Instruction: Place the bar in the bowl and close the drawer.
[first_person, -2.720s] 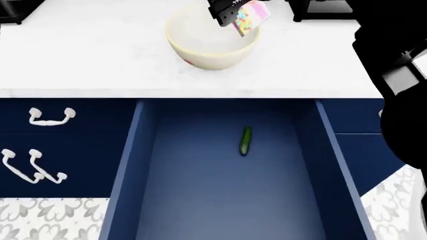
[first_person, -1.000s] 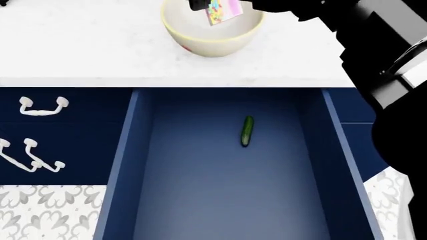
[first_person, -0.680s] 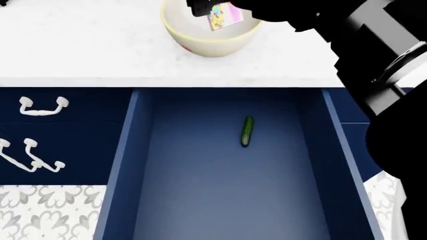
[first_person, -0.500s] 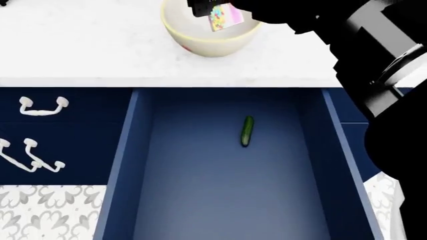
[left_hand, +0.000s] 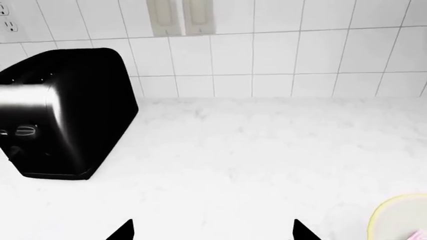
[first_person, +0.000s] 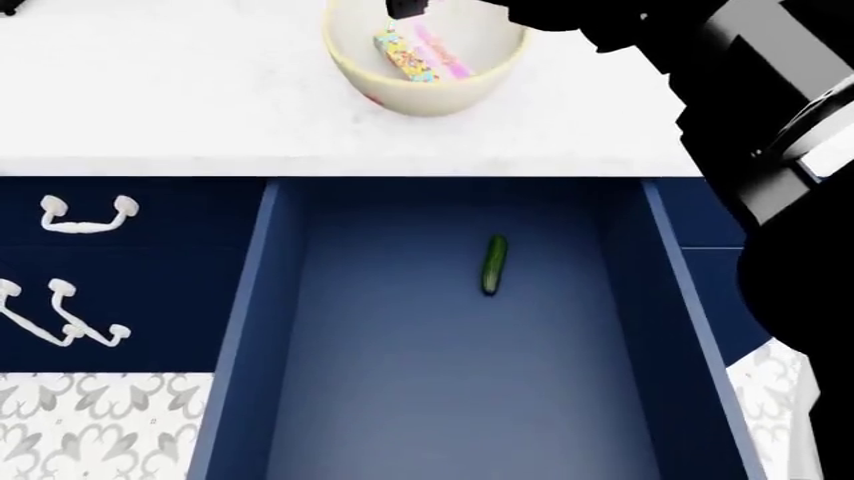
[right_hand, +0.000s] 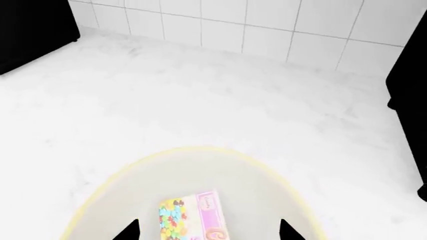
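Two tools, neither holding anything. Right tool is spread wide, fingertips apart over the bowl, touching nothing. The bar lies loose inside the bowl on the worktop. Left tool is also spread, over bare worktop beside the bowl, near a black toaster. Below the bowl, the drawer stands pulled out, a cucumber on its floor.

Bar: lying inside cream bowl on white counter. Navy drawer: open, holding cucumber. White handles at left.
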